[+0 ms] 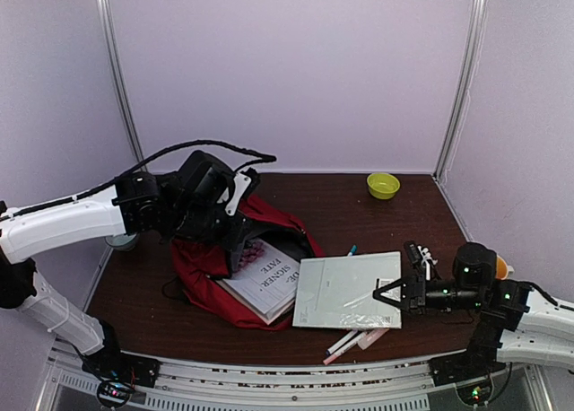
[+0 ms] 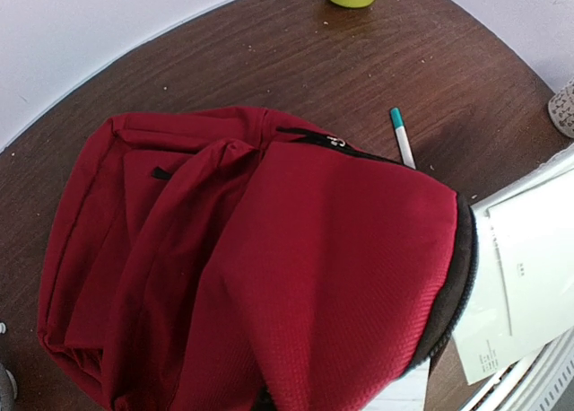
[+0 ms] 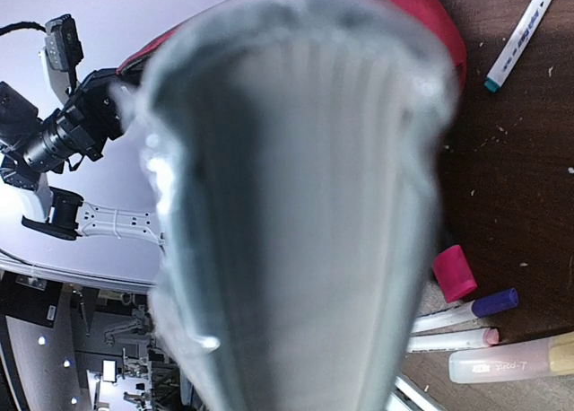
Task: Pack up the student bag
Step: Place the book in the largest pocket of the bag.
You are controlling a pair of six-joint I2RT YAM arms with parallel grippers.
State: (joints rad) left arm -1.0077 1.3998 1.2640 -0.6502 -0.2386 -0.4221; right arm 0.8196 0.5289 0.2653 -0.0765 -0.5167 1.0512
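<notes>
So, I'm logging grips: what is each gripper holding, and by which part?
Right gripper clamps the plastic-wrapped notepad by its right edge. Left gripper seems to pinch the red bag at its opening's rim.

A robot lab booth: plain white panel walls (image 1: 287, 70) around a brown table (image 1: 359, 215)

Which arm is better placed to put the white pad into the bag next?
Right. The right gripper grips the white pad beside the student bag; the left gripper seems busy holding its flap up.
</notes>
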